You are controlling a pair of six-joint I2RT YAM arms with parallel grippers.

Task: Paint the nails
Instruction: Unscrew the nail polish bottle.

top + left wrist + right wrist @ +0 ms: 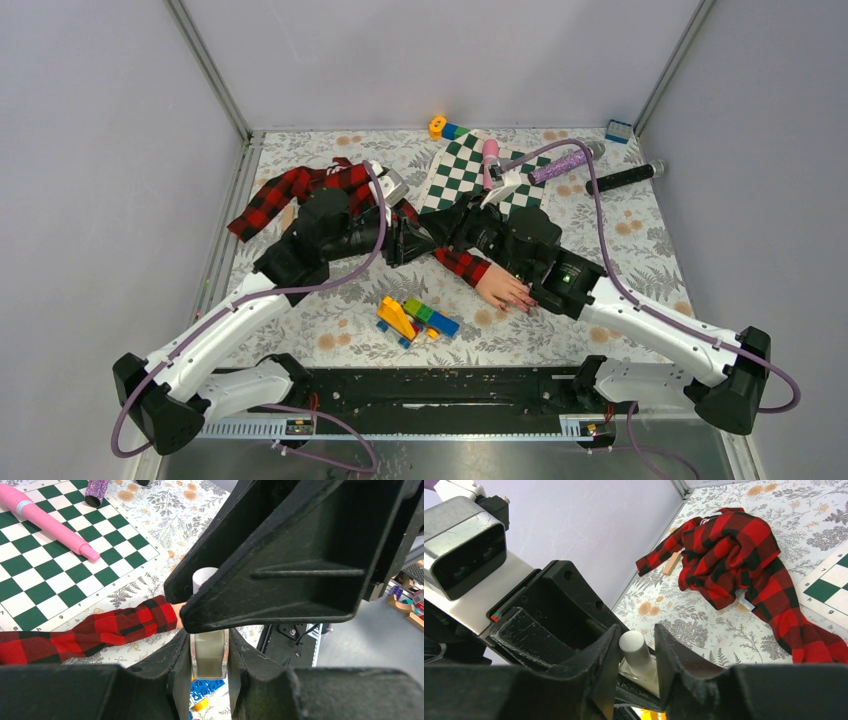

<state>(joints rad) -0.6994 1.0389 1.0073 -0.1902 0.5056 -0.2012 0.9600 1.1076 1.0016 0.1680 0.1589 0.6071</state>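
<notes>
Left tool (209, 640) pinches a pale bottle (210, 655) at frame centre; right tool (637, 632) straddles its white cap (635, 647), grip unclear, forearms angled inward.

We see a red-and-black plaid sleeve (100, 630) on a pale pink mannequin hand (500, 285) with dark-red nails (526, 303). The desk (640, 240) has a pale floral print with tan blooms, and the chessboard (55, 565) has green-and-white checks. The wand (47, 522) is pink, the bottle (210, 652) pale, its cap (634, 647) white, and the bricks (415, 318) yellow, green and blue.

Plaid-sleeved mannequin hand (503, 288) between toy blocks (415, 318) and right arm (640, 320)
</notes>
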